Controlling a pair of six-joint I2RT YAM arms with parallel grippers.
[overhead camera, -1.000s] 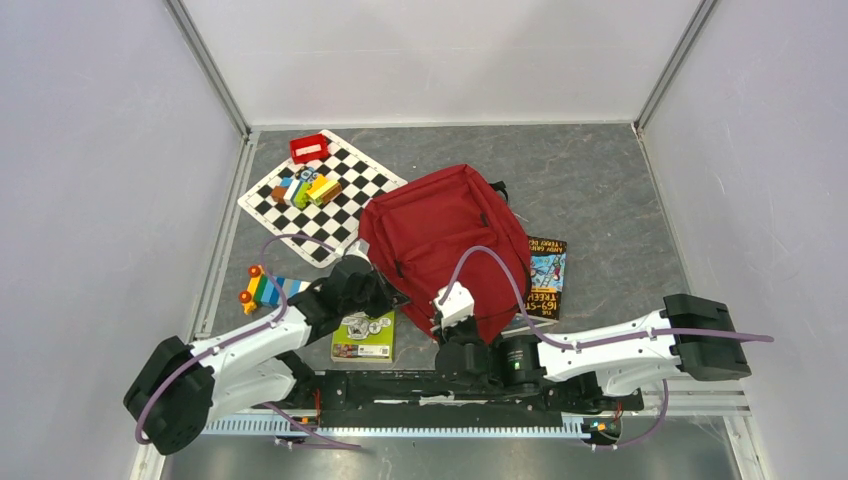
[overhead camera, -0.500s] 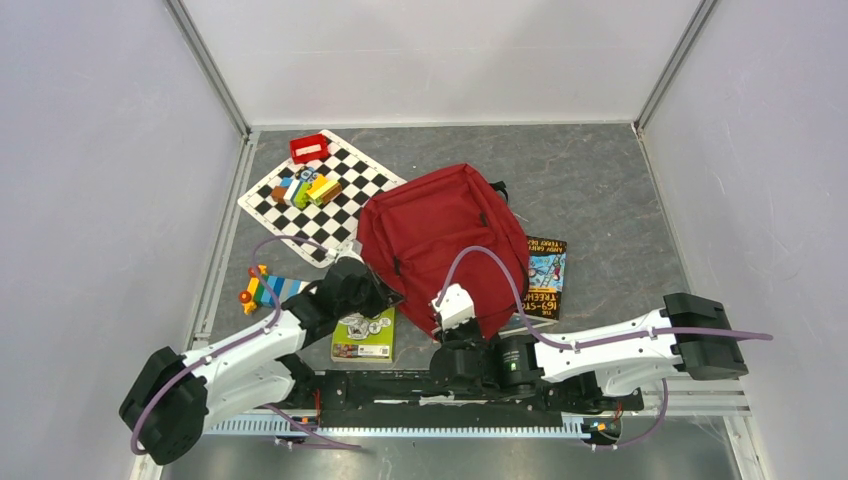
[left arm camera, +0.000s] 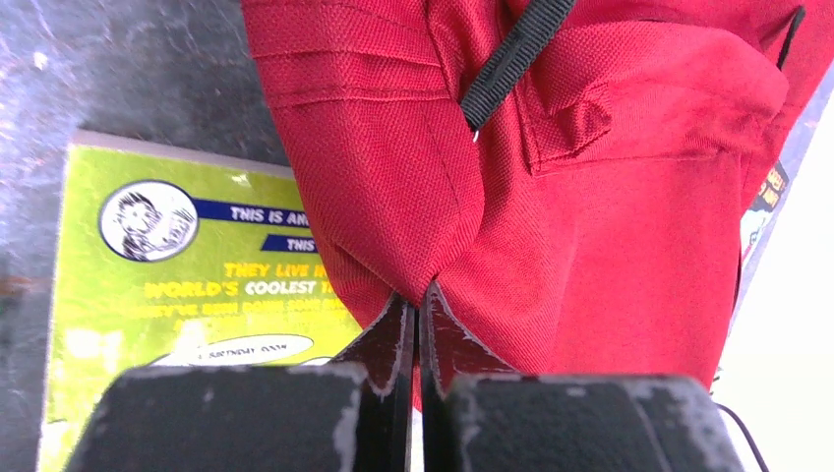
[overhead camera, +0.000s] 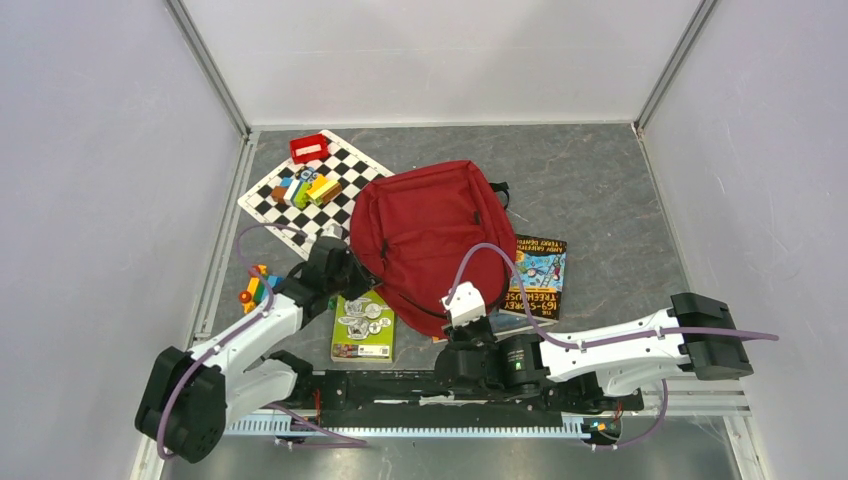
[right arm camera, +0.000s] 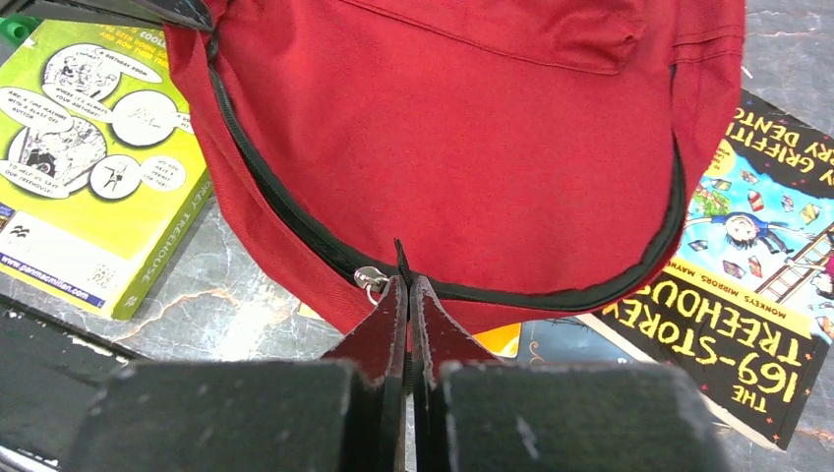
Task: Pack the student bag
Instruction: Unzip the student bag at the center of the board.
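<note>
The student bag [overhead camera: 435, 235] lies in the middle of the worktop [overhead camera: 590, 180], covering the left edge of the treehouse book [overhead camera: 538, 275] and the upper right corner of the green book [overhead camera: 363, 325]. Its zip runs closed along the lower edge in the right wrist view, so nothing of its inside shows.

The left end effector [left arm camera: 415, 315] is clenched on a fold of the bag's red fabric at its lower left. The right end effector [right arm camera: 406, 295] is clenched on the black pull tab [right arm camera: 398, 254] beside the silver slider.

Compared with a second ago, the left arm has drawn back toward the left of the frame. The bag has shifted up and left with it, and more of the treehouse book's cover is uncovered.

On the chessboard [overhead camera: 345, 215] at upper left sit coloured blocks [overhead camera: 308, 187] and a small red box [overhead camera: 309, 147], with a pale patch inside it too small to identify.
</note>
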